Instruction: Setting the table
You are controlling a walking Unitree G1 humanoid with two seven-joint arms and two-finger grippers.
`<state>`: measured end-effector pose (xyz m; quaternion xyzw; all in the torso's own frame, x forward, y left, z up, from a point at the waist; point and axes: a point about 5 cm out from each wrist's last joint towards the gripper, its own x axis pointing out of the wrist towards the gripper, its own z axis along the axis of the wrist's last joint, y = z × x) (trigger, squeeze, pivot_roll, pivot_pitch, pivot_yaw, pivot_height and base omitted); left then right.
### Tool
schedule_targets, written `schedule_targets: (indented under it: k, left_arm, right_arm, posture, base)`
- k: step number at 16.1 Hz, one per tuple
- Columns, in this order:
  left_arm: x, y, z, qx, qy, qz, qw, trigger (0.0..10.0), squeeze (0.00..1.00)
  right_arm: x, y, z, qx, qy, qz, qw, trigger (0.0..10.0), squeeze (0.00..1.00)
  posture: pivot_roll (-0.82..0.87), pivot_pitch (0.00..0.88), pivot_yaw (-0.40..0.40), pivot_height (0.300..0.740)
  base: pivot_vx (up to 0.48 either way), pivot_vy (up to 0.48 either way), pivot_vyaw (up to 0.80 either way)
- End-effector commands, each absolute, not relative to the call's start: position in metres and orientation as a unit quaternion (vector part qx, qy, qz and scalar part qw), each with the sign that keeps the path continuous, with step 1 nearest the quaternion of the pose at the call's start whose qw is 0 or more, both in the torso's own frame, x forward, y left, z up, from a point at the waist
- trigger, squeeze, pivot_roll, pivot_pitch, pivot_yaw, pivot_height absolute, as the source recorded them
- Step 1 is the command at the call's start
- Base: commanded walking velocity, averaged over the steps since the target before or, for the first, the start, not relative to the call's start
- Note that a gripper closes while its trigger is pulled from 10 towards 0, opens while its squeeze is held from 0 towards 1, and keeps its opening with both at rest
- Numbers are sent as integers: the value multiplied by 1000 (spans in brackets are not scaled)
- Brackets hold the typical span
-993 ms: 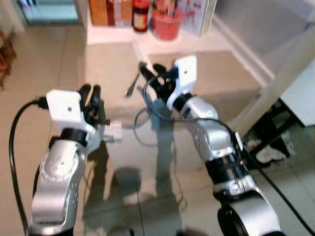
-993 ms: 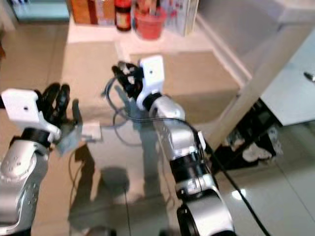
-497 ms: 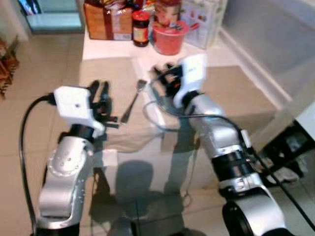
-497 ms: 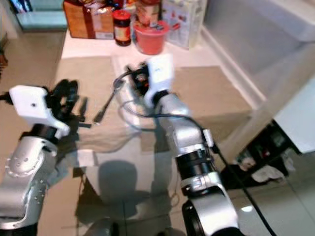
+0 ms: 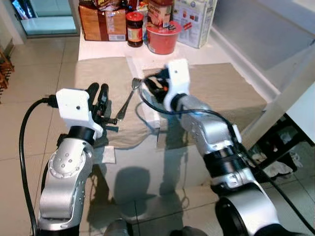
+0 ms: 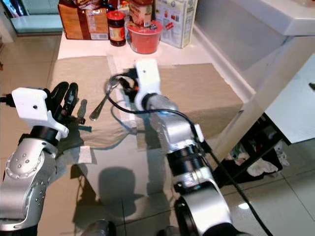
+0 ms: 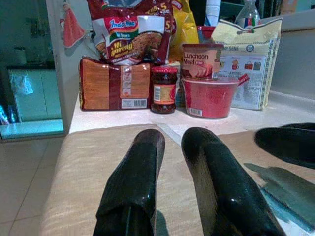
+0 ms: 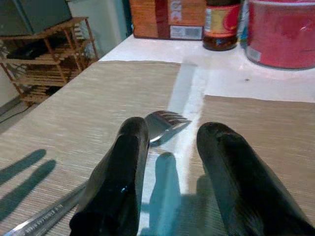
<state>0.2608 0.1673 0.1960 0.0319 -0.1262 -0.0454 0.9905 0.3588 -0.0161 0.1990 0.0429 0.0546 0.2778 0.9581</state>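
fork: shiny metal
placemat: matt woven cloth
my fingers: glossy black plastic
table: smooth white

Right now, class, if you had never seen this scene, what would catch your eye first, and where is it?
Most striking is the silver fork lying aslant on the left beige placemat, its tines just ahead of the right gripper, whose black fingers are parted above the cloth. The left gripper hovers beside the fork's handle. Behind both, a red bowl and a dark jar stand at the table's far edge.
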Motion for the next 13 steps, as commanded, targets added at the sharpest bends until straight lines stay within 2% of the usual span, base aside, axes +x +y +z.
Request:
schedule_targets:
  k: [1,2,4,5,6,7,8,9,11,13]
  left_arm:
    - [260,165,195,39,-123,-49,990,10000,0]
    - [260,164,195,42,-123,-52,990,10000,0]
    - [260,161,196,52,-123,-64,989,10000,0]
    - [259,158,197,52,-124,-83,988,10000,0]
    - [259,157,198,44,-126,-97,986,10000,0]
    - [258,155,200,33,-130,-118,984,10000,1000]
    - [259,148,198,28,-118,-155,980,10000,1000]
    - [260,145,196,29,-109,-170,979,10000,1000]
    - [265,129,185,33,-73,-223,971,10000,1000]
    - [280,117,183,28,-61,-226,972,10000,1000]
  right_arm:
    - [360,-5,197,42,78,272,958,10000,1000]
    - [362,0,195,31,88,262,961,10000,1000]
    - [363,1,208,87,65,262,959,10000,1000]
    - [363,-14,224,143,1,263,954,10000,169]
    - [364,-26,226,167,-13,256,952,10000,0]
    - [364,-41,226,188,-29,244,951,10000,0]
    - [364,-60,219,184,-34,220,957,10000,0]
    - [365,-68,216,176,-33,208,961,10000,0]
    - [366,-98,204,128,-27,146,981,10000,0]
    - [362,-119,189,96,-10,111,989,10000,0]
  posture:
    - [6,73,-65,740]
    - [10,75,-68,740]
    - [20,77,-75,740]
    - [19,77,-77,740]
    - [18,77,-76,740]
    - [7,79,-68,740]
    - [-4,82,-59,740]
    - [-4,82,-59,740]
    - [-21,83,-47,740]
    - [-27,85,-43,740]
  base:
    - [0,0,0]
    - [0,0,0]
    - [0,0,0]
    - [0,0,0]
    - [0,0,0]
    - [0,0,0]
    - [0,0,0]
    - [0,0,0]
    - [0,0,0]
    - [0,0,0]
